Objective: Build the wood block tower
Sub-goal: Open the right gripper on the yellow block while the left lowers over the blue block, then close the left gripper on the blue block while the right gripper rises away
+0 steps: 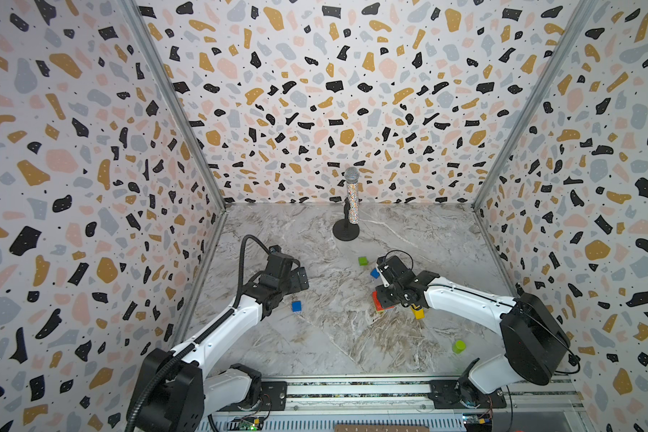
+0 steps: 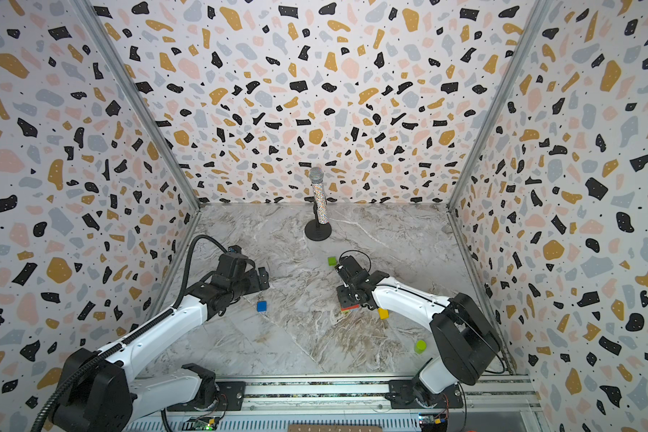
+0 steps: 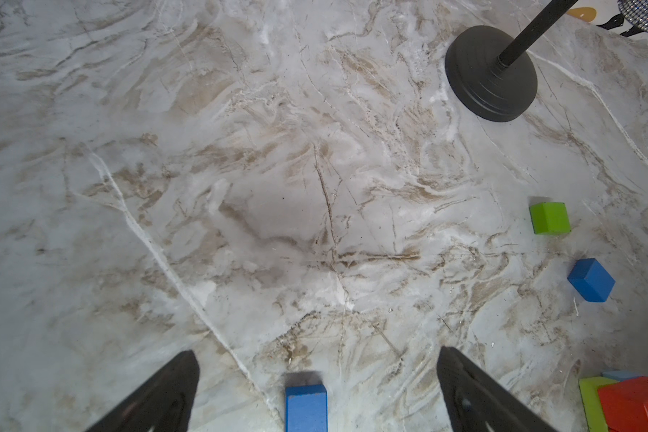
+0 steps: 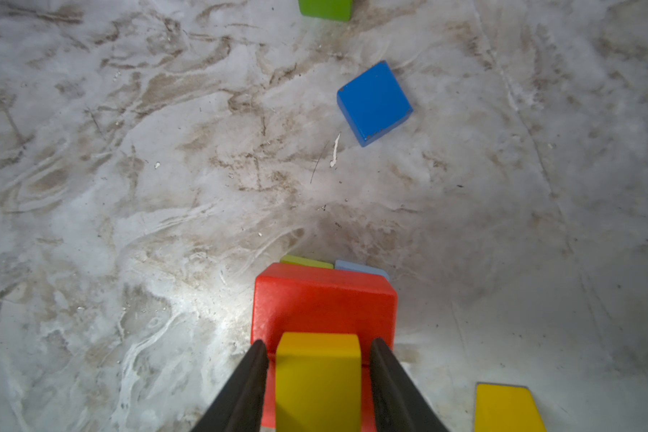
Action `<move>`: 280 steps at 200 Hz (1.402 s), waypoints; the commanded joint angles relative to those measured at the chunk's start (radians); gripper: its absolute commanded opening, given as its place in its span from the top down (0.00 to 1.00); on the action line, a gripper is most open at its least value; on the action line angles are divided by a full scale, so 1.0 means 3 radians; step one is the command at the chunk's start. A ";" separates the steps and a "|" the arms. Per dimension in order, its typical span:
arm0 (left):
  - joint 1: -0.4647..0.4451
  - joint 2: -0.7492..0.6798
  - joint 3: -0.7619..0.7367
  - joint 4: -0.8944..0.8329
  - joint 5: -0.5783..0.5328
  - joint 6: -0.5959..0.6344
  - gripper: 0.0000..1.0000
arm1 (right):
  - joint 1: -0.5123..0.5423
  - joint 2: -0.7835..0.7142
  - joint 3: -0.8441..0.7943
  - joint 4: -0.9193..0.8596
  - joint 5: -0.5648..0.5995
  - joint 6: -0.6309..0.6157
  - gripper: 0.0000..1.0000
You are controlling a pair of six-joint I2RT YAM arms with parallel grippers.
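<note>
Straddling yellow block on red brick — my right pincer narrowly parted, slim gap each side; clean exit looks straight up. My left pincer — wide.

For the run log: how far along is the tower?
Done: tower base, red brick over green block and light-blue block. In hand: yellow block sits on the brick, right gripper jaws just clear of it. To do: green cube, near blue cube, far blue cube, second yellow block lie loose; left gripper open, empty.
</note>
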 commanded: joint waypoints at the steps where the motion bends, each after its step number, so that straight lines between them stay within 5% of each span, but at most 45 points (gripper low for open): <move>1: -0.0003 -0.0026 -0.0033 0.0028 0.0019 0.0040 0.00 | 0.0013 -0.0149 0.0064 0.0003 0.0074 -0.0003 0.53; 48: -0.0031 -0.0006 0.0023 -0.0140 -0.0035 0.0107 0.04 | 0.0010 -0.0384 0.0091 0.0027 0.0115 -0.0098 0.46; 102: -0.0099 -0.0094 -0.0100 -0.0230 -0.0058 0.0036 0.06 | -0.0017 -0.0860 -0.0030 0.0336 -0.0084 -0.0355 0.18; 119: -0.0114 -0.0119 -0.0150 -0.0240 -0.0058 -0.0006 0.07 | -0.0064 -0.1037 -0.0123 0.0494 -0.0175 -0.0396 0.00; 240: -0.0201 0.0244 -0.0324 -0.0133 -0.0074 -0.0247 0.40 | -0.0253 -0.1763 -0.0539 0.0906 -0.0633 -0.0331 0.01; 280: -0.0218 0.0454 -0.0364 -0.0042 -0.0054 -0.0256 0.41 | -0.0251 -0.1708 -0.0556 0.0913 -0.0772 -0.0345 0.01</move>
